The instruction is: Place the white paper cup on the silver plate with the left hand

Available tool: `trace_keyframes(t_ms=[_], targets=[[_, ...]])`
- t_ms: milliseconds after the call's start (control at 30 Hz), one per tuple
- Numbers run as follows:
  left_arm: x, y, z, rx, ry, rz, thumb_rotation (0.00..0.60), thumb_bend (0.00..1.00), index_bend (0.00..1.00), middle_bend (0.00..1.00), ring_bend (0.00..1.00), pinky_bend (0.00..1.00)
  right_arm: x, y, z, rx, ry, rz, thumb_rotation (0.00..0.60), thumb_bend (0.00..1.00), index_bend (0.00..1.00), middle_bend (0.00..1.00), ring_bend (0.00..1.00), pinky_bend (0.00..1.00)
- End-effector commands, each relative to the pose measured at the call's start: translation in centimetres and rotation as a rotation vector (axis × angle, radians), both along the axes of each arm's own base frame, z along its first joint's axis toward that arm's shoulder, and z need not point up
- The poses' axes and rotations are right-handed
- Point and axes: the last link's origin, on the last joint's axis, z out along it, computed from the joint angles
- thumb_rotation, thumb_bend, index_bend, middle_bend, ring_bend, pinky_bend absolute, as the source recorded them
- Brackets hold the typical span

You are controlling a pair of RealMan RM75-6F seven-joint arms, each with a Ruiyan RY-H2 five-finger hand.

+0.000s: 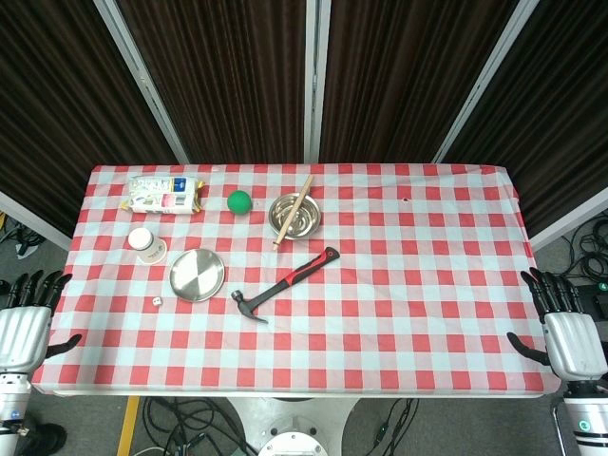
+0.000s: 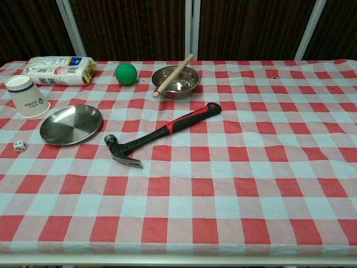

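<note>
The white paper cup (image 1: 147, 245) (image 2: 27, 97) stands upside down on the checked tablecloth, just left of and behind the silver plate (image 1: 197, 275) (image 2: 71, 124). The plate lies flat with nothing on it. My left hand (image 1: 25, 329) hangs off the table's front left corner, fingers spread, holding nothing, well short of the cup. My right hand (image 1: 567, 334) sits off the front right corner, fingers also spread and holding nothing. Neither hand shows in the chest view.
A red-and-black hammer (image 1: 284, 284) (image 2: 162, 133) lies right of the plate. Behind it stand a steel bowl (image 1: 294, 215) (image 2: 176, 81) with a wooden stick across it, a green ball (image 1: 239, 200) (image 2: 126, 73) and a snack packet (image 1: 165, 194) (image 2: 58, 70). A small white die (image 1: 157, 301) (image 2: 20, 146) lies near the plate.
</note>
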Motion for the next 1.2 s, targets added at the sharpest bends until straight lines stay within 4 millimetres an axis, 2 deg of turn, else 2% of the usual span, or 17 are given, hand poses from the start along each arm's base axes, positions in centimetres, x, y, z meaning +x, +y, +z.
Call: trace_keyframes(t_ms=[33,400,567,667,767,967,1200], targets=[[0.0,0.0,0.0,0.001,-0.001,-0.001,0.600,0.00,0.12,0.10,0.03,0.01,-0.1,0.1,0.0,-0.001,-0.002,-0.001,0.600,0.11,0.00,0.05,0.00,0.00],[0.4,0.4,-0.5,-0.025,-0.013,-0.029,0.600,0.00,0.12,0.10,0.03,0.01,0.0,0.6,0.6,-0.024,-0.011,0.017,0.600,0.11,0.00,0.05,0.00,0.00],[1.5,2.4,-1.4,-0.070,-0.046,-0.099,0.600,0.00,0.17,0.14,0.04,0.03,-0.1,0.7,1.0,-0.040,-0.012,0.023,0.600,0.11,0.00,0.05,0.00,0.00],[2.1,4.1,-2.5,-0.136,-0.081,-0.137,0.600,0.00,0.24,0.23,0.13,0.07,-0.1,0.7,1.2,-0.046,-0.011,0.026,0.600,0.11,0.00,0.06,0.00,0.00],[2.3,5.9,-3.9,-0.215,-0.102,-0.150,0.600,0.00,0.29,0.32,0.23,0.17,-0.2,0.7,1.4,-0.051,-0.010,0.026,0.600,0.11,0.00,0.06,0.00,0.00],[3.1,8.9,-7.3,-0.323,-0.153,-0.140,0.600,0.00,0.40,0.56,0.51,0.57,-0.2,0.7,1.4,-0.052,-0.012,0.024,0.600,0.11,0.00,0.06,0.00,0.00],[3.2,10.6,-11.0,-0.407,-0.191,-0.064,0.600,0.00,0.43,0.70,0.70,0.85,-0.3,0.5,0.9,0.005,-0.008,0.008,0.600,0.11,0.00,0.06,0.00,0.00]])
